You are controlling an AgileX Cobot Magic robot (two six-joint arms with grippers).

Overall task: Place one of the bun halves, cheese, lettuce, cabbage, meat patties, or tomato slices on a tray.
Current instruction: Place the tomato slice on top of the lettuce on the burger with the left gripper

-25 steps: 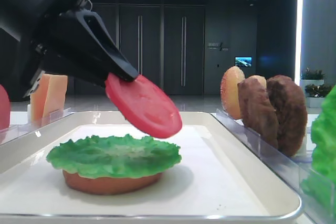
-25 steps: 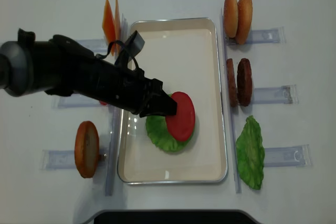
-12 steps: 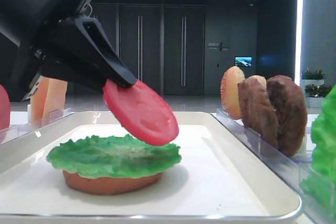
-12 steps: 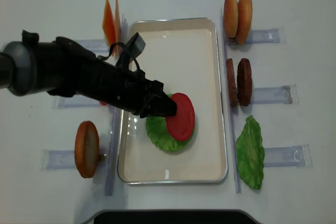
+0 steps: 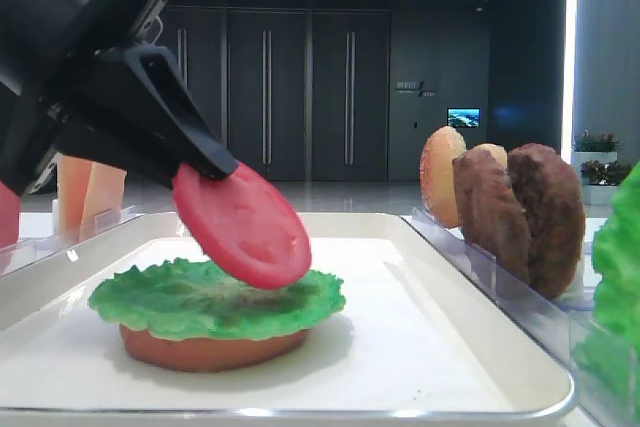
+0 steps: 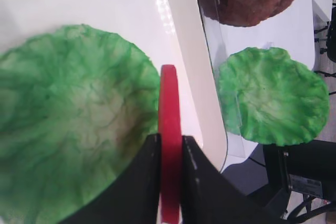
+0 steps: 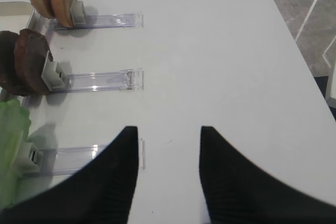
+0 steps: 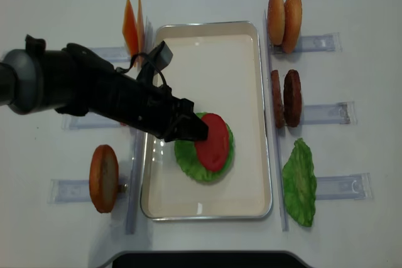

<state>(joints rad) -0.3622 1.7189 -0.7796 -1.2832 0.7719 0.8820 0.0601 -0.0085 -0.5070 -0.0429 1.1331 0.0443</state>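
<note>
White tray [image 8: 251,92]: left tool [image 8: 200,131] pinches glossy tomato slice [image 8: 212,142], seemingly above ruffled lettuce [image 8: 188,161].

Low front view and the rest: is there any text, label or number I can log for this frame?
Wall sign behind the tray: pale lettering, too small to read.
Lit screen beside it: a picture, no readable words.
Food and clear holders: no text.

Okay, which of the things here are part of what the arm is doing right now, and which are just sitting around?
In use: left gripper, tomato slice, lettuce on the bun, tray.
Idle: cheese, meat patties, spare buns, loose lettuce leaf, right gripper.
</note>
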